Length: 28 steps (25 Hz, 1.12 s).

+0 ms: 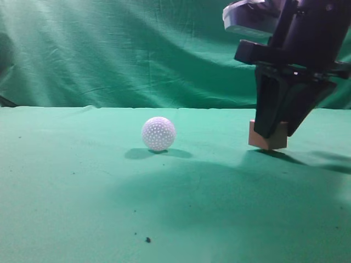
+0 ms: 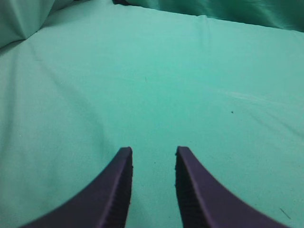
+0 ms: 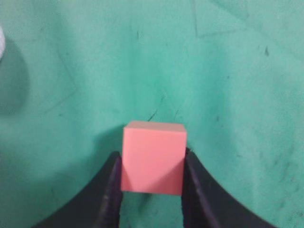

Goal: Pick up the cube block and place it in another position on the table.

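1. Presently, the cube block (image 3: 153,159) is seen clamped between the two dark fingers of the right gripper (image 3: 152,183), one finger pressed to each side face.
2. From the exterior view, the cube block (image 1: 269,139) is found at the right of the table (image 1: 82,192), its lower corner at or just above the green cloth; contact with the cloth cannot be settled. It appears slightly tilted there.
3. The right gripper (image 1: 272,131) is shown descending from above, and much of the block is covered by its fingers in that view; the pink face is shown plainly only by the right wrist view.
4. A white dimpled ball (image 1: 158,133) is recorded on the table, well apart to the left of the block. Only a white sliver is caught at the left edge of the right wrist view.
5. The left gripper (image 2: 153,164) is seen solely in its own wrist view, fingers parted with nothing between them, above bare cloth.
6. The draped green backdrop (image 1: 109,55) is noted behind the table.
7. No legible writing or brand mark is made out in any view.
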Motion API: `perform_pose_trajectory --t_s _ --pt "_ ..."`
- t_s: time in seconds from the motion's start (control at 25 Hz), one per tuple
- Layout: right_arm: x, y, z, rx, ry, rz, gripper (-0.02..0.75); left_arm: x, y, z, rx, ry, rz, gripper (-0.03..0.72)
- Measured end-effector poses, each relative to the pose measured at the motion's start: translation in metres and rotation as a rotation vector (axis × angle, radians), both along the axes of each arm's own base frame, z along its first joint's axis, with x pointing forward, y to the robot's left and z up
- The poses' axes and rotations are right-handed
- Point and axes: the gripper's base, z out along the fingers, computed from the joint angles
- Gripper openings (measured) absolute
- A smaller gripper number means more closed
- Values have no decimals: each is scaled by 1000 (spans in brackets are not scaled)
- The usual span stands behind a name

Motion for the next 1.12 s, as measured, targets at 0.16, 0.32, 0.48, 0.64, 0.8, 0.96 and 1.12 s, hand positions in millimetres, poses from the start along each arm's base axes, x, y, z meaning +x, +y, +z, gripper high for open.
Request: perform_pose_trajectory --t_s 0.16,0.32,0.48,0.64,0.8,0.96,1.12 --pt "28 -3 35 -1 -96 -77 220 0 0 0 0 0 0 262" --pt "64 -34 65 45 -219 -259 220 0 0 0 0 0 0 262" --pt "91 -56 54 36 -228 -343 220 0 0 0 0 0 0 262" --pt "104 -56 21 5 -161 -348 220 0 0 0 0 0 0 262" --pt "107 -55 -4 -19 -102 -348 220 0 0 0 0 0 0 262" --pt "109 -54 -14 -28 -86 -342 220 0 0 0 0 0 0 262" --pt "111 -54 -14 -26 -94 -338 435 0 0 0 0 0 0 262"
